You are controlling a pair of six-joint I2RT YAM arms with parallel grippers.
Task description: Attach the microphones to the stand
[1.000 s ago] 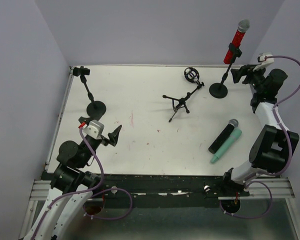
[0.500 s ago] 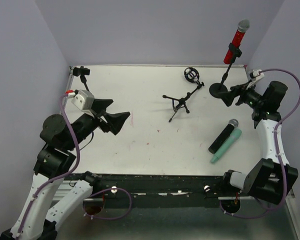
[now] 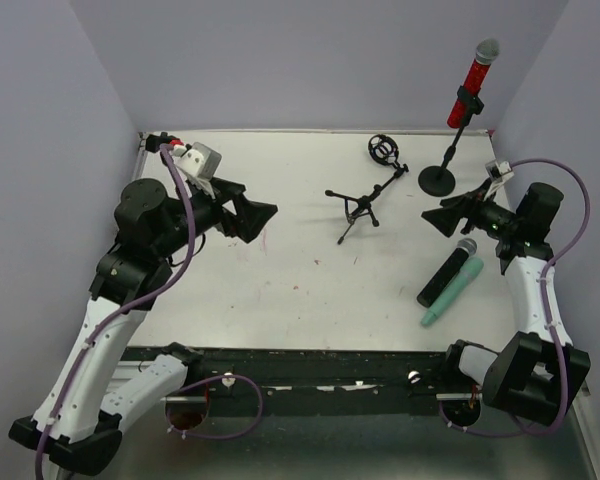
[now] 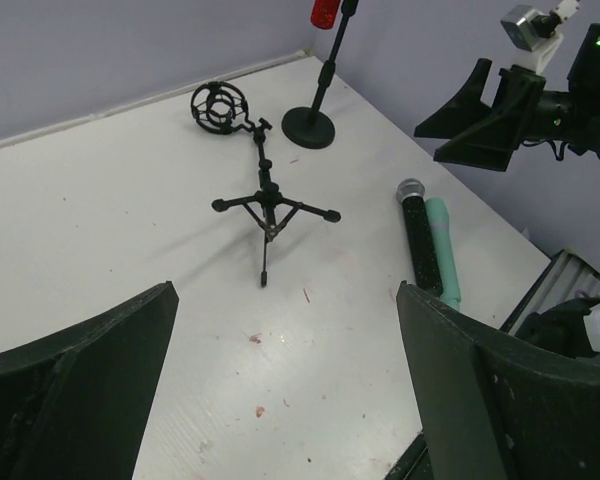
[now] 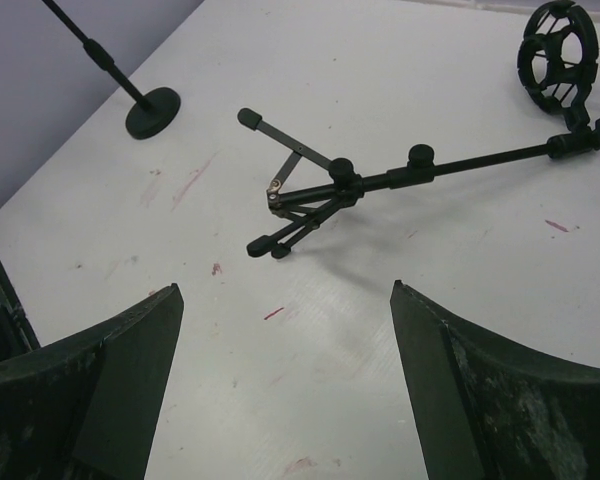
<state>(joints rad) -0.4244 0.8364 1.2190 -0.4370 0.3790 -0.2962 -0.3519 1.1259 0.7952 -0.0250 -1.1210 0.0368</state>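
While both arms hang over the table [image 3: 300, 290] w/ nothing held, the step in hand looks like fetching the next mic. The red mic [image 3: 472, 78] already sits upright in the clip of the round-base stand [image 3: 437, 180] at the far right. The black mic [image 3: 442, 275] and mint mic [image 3: 448, 298] lie side by side on the near right, apparently touching. The right gripper [image 3: 435, 222] hovers just beyond them, jaws spread wide and aimed toward the centre. The left gripper [image 3: 260, 222] is likewise spread wide and empty, over the left-centre. Being nearest, the right arm prob. should turn down over the black mic and set its jaws across the barrel at mid-body, not on the mesh head. It should come in from the open side so a finger doesn't wedge against the mint mic and roll both; a small nudge apart first may help. The barrel then needs lining up w/ a free holder, e.g. the ring mount [image 3: 382, 150] on the low tripod stand [image 3: 360, 207] mid-table, w/ the left arm free to steady it. Whether that tripod stands square or is tipped is hard to tell. A second stand [image 5: 152, 112] shows in the right wrist view, but from above its base is hidden behind the left arm. Neither lying mic appears in the right wrist view, and the red mic is cut off at the top of the left wrist cam.
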